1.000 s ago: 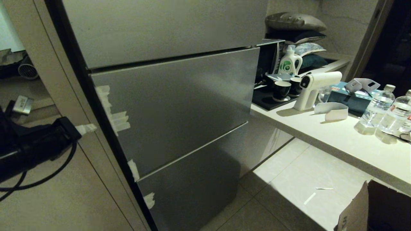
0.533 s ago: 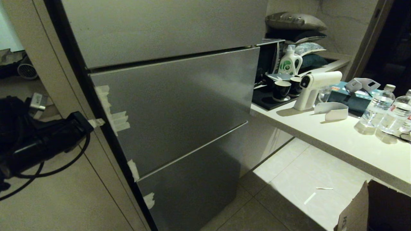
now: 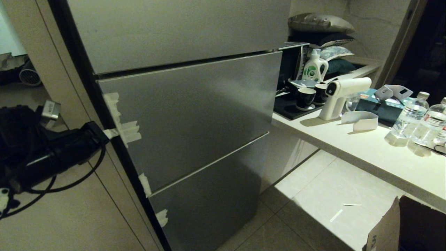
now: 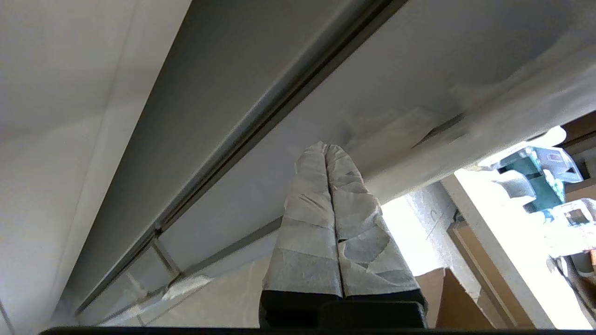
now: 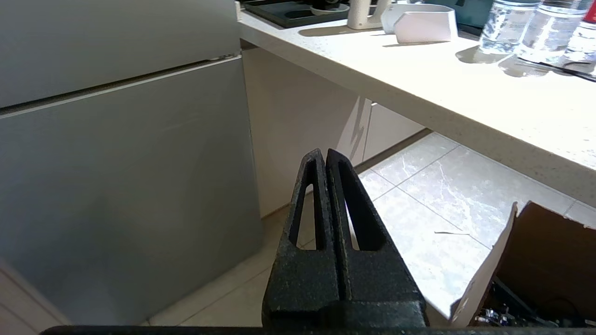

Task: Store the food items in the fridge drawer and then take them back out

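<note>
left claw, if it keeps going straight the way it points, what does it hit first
Most likely the taped left edge of the middle fridge panel: the shut left claw points at it, already very close; contact unclear.

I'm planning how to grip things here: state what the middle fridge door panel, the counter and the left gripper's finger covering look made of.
Middle fridge door panel: likely brushed steel, grey, soft sheen. Counter: pale speckled stone or composite, matte. Left gripper: fingers wrapped in whitish fabric-like tape, overlapping and creased.
</note>
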Controlling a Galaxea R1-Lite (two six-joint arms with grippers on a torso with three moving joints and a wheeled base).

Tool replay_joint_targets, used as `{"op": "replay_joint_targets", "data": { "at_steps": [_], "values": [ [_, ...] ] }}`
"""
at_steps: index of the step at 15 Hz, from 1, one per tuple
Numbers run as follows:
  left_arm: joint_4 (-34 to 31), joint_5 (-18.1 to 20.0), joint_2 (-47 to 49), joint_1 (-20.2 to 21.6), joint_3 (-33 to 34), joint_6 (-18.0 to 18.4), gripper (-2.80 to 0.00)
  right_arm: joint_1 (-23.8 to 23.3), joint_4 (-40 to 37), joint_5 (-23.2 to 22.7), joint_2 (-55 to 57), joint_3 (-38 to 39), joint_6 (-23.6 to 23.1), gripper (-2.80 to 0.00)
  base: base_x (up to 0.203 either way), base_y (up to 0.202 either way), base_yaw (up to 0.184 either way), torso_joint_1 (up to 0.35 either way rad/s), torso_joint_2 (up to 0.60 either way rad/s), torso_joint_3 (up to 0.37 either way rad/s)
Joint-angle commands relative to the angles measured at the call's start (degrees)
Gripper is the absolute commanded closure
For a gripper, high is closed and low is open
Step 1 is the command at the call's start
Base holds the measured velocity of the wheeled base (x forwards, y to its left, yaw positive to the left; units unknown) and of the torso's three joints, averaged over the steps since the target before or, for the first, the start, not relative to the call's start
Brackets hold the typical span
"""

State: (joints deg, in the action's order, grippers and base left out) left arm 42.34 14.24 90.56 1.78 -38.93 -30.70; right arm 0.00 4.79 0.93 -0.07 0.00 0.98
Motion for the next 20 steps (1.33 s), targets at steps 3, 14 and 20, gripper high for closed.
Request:
{"op": "replay_joint_targets", "data": {
  "at_steps": [3, 14, 20],
  "values": [
    [0.2, 0.4, -0.1, -1.5, 1.1, -0.4, 0.0, 0.0, 0.0, 0.0, 0.0, 1.7, 0.0, 0.0, 0.0, 0.0, 0.0, 0.0, 0.0, 0.0],
    [0.2, 0.8, 0.0, -4.3, 3.3, -0.4, 0.0, 0.0, 0.0, 0.0, 0.0, 1.7, 0.1, 0.0, 0.0, 0.0, 0.0, 0.0, 0.0, 0.0],
    [0.2, 0.9, -6.2, -8.0, 8.9, -0.3, 0.0, 0.0, 0.0, 0.0, 0.0, 1.7, 0.1, 0.0, 0.0, 0.0, 0.0, 0.0, 0.0, 0.0]
  ]
}}
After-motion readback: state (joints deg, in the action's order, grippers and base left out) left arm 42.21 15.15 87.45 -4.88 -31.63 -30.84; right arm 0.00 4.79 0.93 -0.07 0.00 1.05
